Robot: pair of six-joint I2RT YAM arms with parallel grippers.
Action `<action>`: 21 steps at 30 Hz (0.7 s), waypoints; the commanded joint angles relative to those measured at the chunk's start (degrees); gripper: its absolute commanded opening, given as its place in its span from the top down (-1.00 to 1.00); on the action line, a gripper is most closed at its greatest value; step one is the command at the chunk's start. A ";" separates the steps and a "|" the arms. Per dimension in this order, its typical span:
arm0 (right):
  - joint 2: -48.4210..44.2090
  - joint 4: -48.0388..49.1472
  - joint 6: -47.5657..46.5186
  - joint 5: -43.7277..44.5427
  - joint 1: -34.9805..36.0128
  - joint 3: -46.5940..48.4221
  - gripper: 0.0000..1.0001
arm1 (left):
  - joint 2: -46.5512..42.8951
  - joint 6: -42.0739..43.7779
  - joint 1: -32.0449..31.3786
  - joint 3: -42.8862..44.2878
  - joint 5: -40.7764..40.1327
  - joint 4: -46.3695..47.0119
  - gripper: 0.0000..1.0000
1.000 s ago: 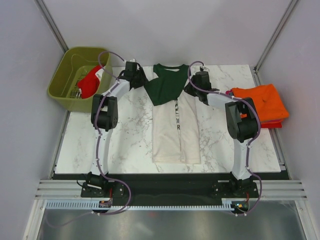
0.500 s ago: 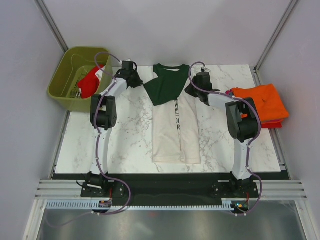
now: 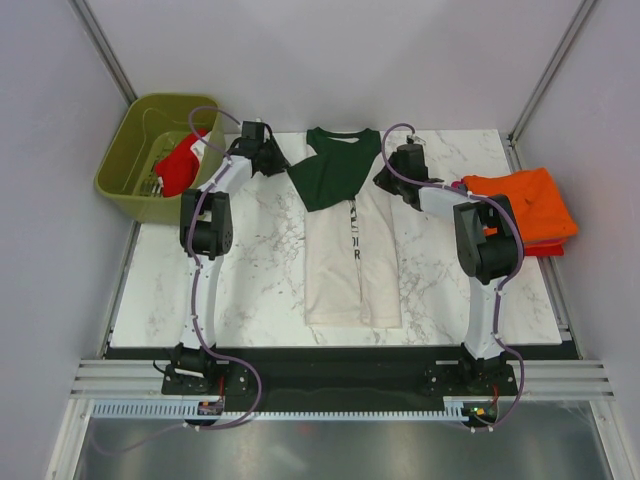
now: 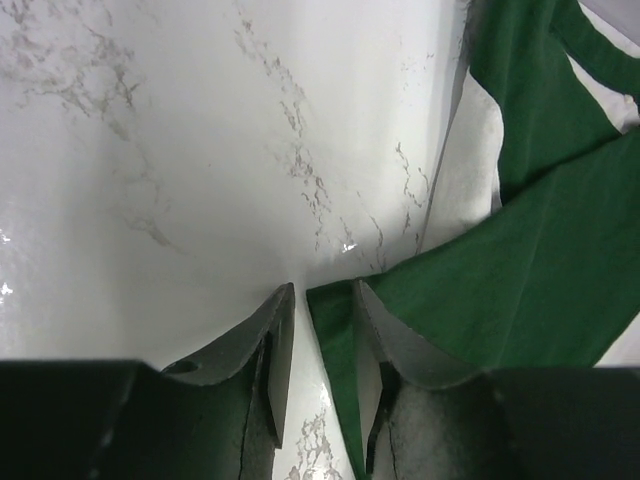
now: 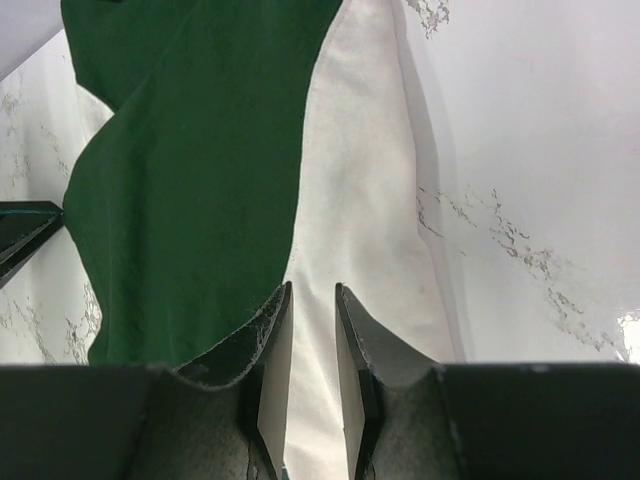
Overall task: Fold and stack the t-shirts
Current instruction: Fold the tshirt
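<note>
Shirt (image 3: 352, 265) lies between left fingers (image 4: 276, 345) and right fingers (image 5: 272, 335).

- Found cream t-shirt (image 3: 352, 270) flat and lengthwise on table (image 3: 250, 270), collar at far edge, sides folded in, dark green sleeves across chest, black print partly covered.
- Found orange t-shirt (image 3: 522, 205) folded at right edge, atop red garment (image 3: 548, 249).
- Found red t-shirt (image 3: 180, 163) bunched in bin (image 3: 118, 175).
</note>
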 commanded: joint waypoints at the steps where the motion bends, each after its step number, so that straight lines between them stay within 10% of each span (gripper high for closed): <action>1: -2.36 2.20 0.61 -0.19 -0.24 -0.33 0.39 | 0.89 -2.01 0.27 1.02 3.09 -0.95 0.27; 10: -2.27 2.38 0.96 -1.77 -0.50 -0.42 0.39 | 2.56 -3.42 0.27 3.56 2.22 -1.56 0.95; 21: -2.19 5.10 0.08 -6.86 -0.15 -0.24 0.39 | -5.25 -0.70 -0.61 -3.73 -4.28 2.83 0.95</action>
